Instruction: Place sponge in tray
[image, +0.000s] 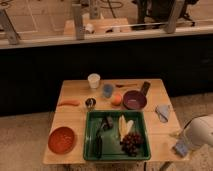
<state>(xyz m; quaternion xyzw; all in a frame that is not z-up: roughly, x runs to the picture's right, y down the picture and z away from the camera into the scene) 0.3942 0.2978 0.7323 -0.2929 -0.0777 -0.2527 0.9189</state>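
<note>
A green tray (90, 137) sits at the front middle of the wooden table (70, 120). In it lie a dark utensil (102, 131), yellow pieces (125, 125) and dark grapes (131, 143). A pale blue, sponge-like piece (162, 112) lies on the table near its right edge, to the right of the tray. My white arm (201, 132) is at the lower right, beyond the table's front right corner. My gripper (181, 148) is at the arm's low end, where a small blue block shows; I cannot tell if that block is a held thing.
Behind the tray stand a white cup (93, 80), a blue cup (107, 90), an orange (116, 99), a purple bowl (134, 100) and a dark object (145, 88). A carrot (68, 103), a small can (90, 103) and a red bowl (62, 139) are at the left.
</note>
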